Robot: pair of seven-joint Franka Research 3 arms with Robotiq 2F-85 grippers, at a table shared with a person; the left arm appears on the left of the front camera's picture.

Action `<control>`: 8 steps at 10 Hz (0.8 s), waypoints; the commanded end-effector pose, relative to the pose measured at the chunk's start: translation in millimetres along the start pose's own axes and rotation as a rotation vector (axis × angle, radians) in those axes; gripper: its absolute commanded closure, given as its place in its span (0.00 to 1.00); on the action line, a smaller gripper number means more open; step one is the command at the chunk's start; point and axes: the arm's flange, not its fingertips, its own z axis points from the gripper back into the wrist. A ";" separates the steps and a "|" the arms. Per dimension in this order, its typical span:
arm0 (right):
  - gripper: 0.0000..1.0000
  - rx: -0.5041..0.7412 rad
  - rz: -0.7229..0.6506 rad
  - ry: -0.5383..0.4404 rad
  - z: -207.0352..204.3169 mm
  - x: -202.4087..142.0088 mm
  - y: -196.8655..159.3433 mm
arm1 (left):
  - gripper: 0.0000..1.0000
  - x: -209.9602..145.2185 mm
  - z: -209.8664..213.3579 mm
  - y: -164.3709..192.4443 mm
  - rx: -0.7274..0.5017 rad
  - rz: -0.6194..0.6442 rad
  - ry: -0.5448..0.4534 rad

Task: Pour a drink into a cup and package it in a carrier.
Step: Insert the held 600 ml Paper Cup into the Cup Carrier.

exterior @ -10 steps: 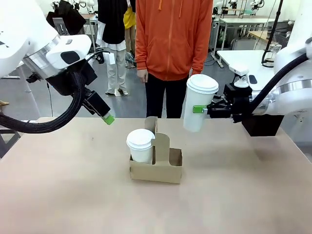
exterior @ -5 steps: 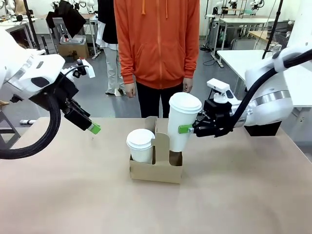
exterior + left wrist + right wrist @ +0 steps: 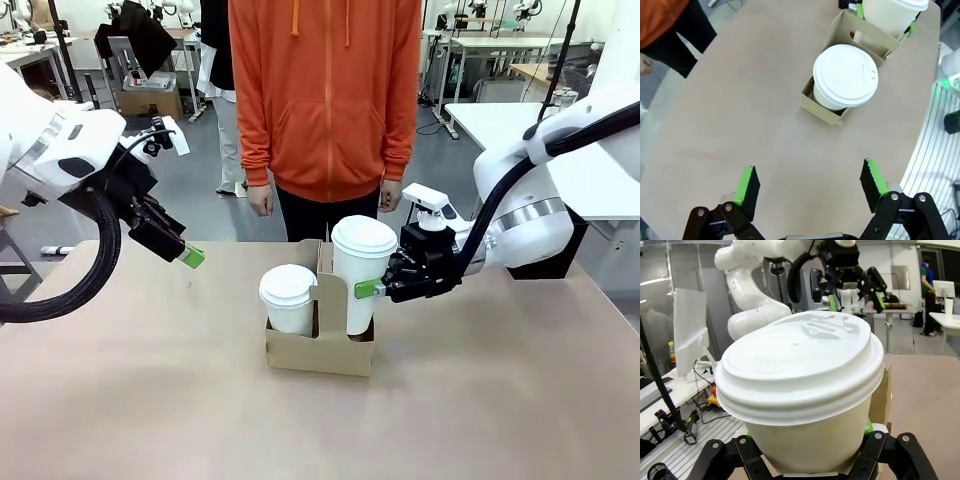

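Second cup going down into the carrier's free slot.

Lowered and brought leftward over the last second: cup [image 3: 362, 275] now with its base inside the right-hand pocket of the carrier [image 3: 320, 340], just beside the centre handle tab, though not clearly bottomed out — hidden by the cardboard wall. Gripped at mid-height by the right gripper [image 3: 372, 289], fingers closed on its side. Left pocket already filled by another lidded cup [image 3: 288, 298]. Left gripper [image 3: 810, 185] pulled back and lower than before, fingers spread and empty above the worktop [image 3: 150, 400]. Packaging close to done; release and withdrawal likely next.
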 end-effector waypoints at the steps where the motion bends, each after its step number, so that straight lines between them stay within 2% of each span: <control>1: 0.20 0.029 0.030 0.024 -1.1 -8.1 -10.6 | 0.00 0.8 1.9 -2.6 0.006 0.012 0.009; 8: 0.20 0.084 0.035 0.104 11.5 -50.1 -22.4 | 0.00 0.8 1.9 -2.6 0.006 0.012 0.009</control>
